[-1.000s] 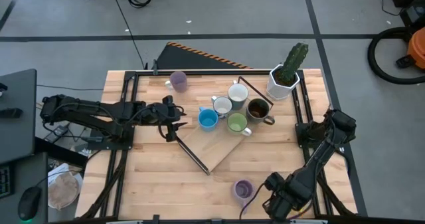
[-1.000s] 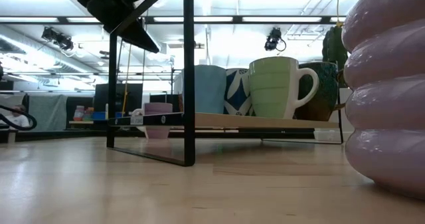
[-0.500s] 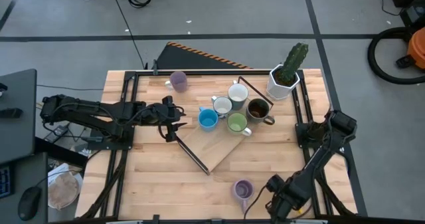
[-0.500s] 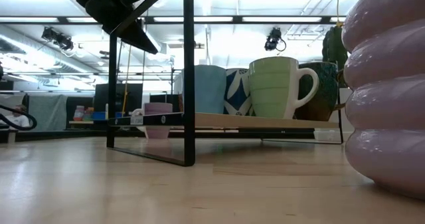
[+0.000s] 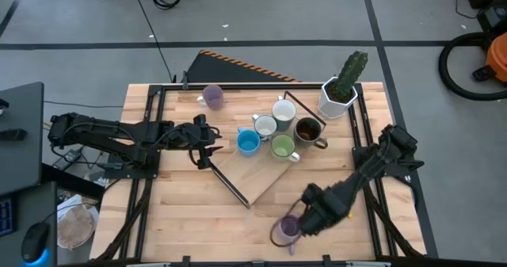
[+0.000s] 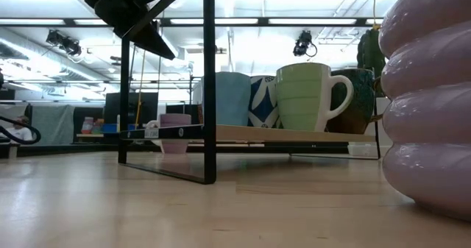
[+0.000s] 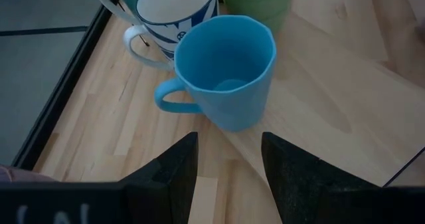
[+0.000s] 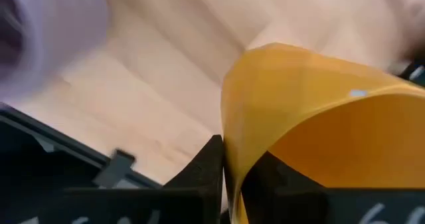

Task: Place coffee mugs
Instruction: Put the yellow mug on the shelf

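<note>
A small orange piece (image 8: 319,117) fills the right wrist view, with my right gripper (image 8: 236,167) shut on it. In the high view that gripper (image 5: 304,219) points down near the table's front edge, beside a lavender mug (image 5: 285,229) that stands on the table, and it hides most of the orange piece. A blue mug (image 5: 248,142), two white mugs (image 5: 264,126), a green mug (image 5: 283,146) and a dark brown mug (image 5: 309,130) stand on a raised wooden board (image 5: 257,176). My left gripper (image 7: 229,177) is open, just short of the blue mug (image 7: 226,71). My right gripper pinches the small orange piece. The fingers come from above, pointing down.
A second lavender mug (image 5: 212,97) stands at the table's far left. A white pot with a cactus (image 5: 338,93) stands at the far right. A black frame (image 6: 210,86) carries the board. The lavender mug (image 6: 427,101) fills the low view's right side.
My right gripper has swung from the table's near right corner toward the left and a little toward the far edge, turning as it went, and now stands right beside the lavender mug.
</note>
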